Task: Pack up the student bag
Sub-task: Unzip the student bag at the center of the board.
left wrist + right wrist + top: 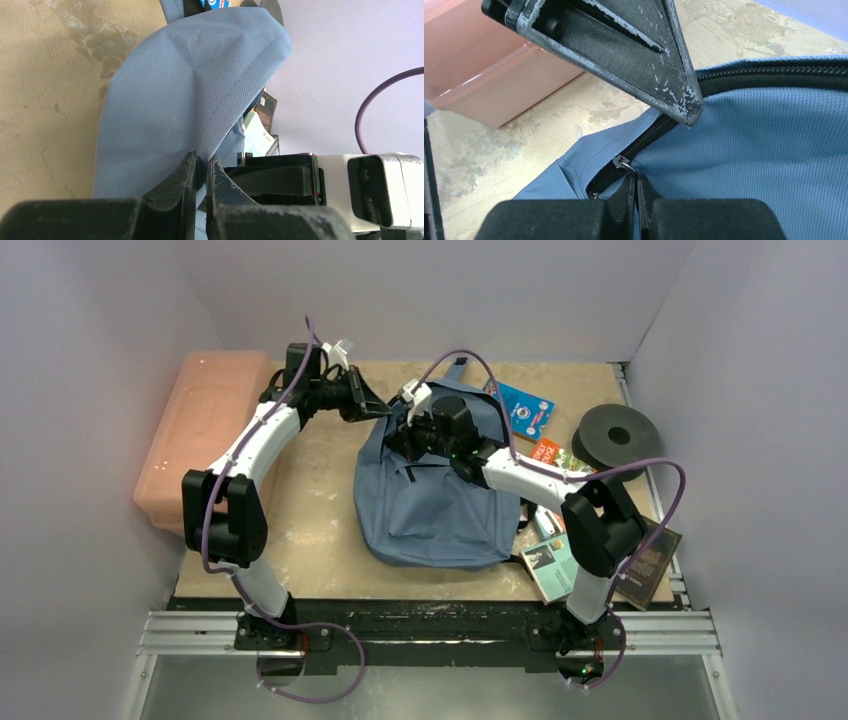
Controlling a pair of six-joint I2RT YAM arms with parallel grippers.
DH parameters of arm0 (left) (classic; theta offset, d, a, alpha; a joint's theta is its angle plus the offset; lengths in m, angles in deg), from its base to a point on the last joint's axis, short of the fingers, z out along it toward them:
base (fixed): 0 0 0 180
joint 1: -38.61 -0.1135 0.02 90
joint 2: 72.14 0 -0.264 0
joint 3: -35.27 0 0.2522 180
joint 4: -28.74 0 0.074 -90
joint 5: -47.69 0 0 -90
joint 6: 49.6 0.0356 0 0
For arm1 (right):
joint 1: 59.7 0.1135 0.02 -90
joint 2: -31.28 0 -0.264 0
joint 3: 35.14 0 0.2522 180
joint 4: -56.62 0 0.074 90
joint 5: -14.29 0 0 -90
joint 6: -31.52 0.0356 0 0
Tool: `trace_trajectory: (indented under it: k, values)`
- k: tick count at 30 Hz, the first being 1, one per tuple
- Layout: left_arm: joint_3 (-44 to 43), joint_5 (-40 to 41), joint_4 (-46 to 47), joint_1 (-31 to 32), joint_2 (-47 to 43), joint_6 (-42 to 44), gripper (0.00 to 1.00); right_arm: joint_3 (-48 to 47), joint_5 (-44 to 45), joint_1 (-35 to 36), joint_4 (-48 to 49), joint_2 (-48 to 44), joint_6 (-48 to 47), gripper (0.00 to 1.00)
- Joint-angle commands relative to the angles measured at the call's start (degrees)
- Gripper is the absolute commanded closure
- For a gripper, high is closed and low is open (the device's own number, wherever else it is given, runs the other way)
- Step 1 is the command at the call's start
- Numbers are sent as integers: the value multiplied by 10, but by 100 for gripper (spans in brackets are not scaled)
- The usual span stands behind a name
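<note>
The blue-grey student bag lies flat in the middle of the table, its top toward the back. My left gripper is shut on the fabric edge at the bag's top left corner, holding that fold of the bag up. My right gripper is over the bag's top, shut on the metal zipper pull of the black zipper. The left gripper's fingers cross the top of the right wrist view.
A salmon-pink plastic box stands at the left edge. Right of the bag lie a blue card, an orange packet, a black disc, and books near the right arm's base.
</note>
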Motion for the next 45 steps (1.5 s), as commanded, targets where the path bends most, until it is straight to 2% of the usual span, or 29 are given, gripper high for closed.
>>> trace_trajectory:
  k: [1, 2, 4, 6, 7, 9, 11, 13, 15, 17, 20, 22, 25, 29, 35, 39, 42, 45]
  values:
    - [-3, -34, 39, 1, -41, -16, 100, 35, -5, 3, 91, -39, 36, 100]
    - [-5, -21, 25, 1, -49, -5, 92, 41, 10, 2, 99, -47, 62, 100]
    - [-12, 34, -30, 1, -75, 41, 64, 47, 31, 2, 105, -62, 124, 100]
    - [-10, 124, -100, 0, -119, 94, 40, 50, 56, 3, 94, -81, 196, 100]
    - [13, 154, -108, 0, -150, 104, 32, 50, 61, 3, 88, -92, 220, 100]
    - [83, 205, -91, 2, -221, 113, 29, 39, 62, 3, 59, -100, 252, 100]
    - [173, 265, -47, 9, -313, 109, 28, 15, 68, 3, 12, -97, 262, 100]
    - [266, 341, 31, 46, -391, 117, 30, -3, 72, 3, -18, -97, 261, 100]
    - [331, 409, 99, 98, -438, 141, 33, -5, 71, 3, -30, -101, 260, 100]
    - [362, 435, 142, 134, -446, 146, 37, -4, 65, 3, -31, -105, 258, 100]
    - [348, 436, 146, 166, -409, 142, 40, -3, 56, 3, -36, -107, 255, 100]
    - [320, 461, 109, 180, -372, 146, 44, 2, 49, 4, -33, -113, 254, 100]
    - [289, 498, 67, 187, -327, 151, 54, 10, 53, 7, -30, -126, 249, 100]
    - [286, 513, 80, 192, -307, 155, 57, 2, 72, 15, -49, -133, 234, 100]
    - [273, 536, 93, 194, -289, 171, 75, -37, 140, 37, -99, -133, 200, 100]
    - [267, 520, 87, 194, -280, 178, 90, -52, 206, 37, -124, -141, 169, 100]
    - [271, 507, 95, 195, -280, 172, 90, -61, 207, 43, -124, -142, 143, 100]
    - [263, 488, 92, 195, -278, 163, 77, -56, 182, 47, -117, -142, 146, 100]
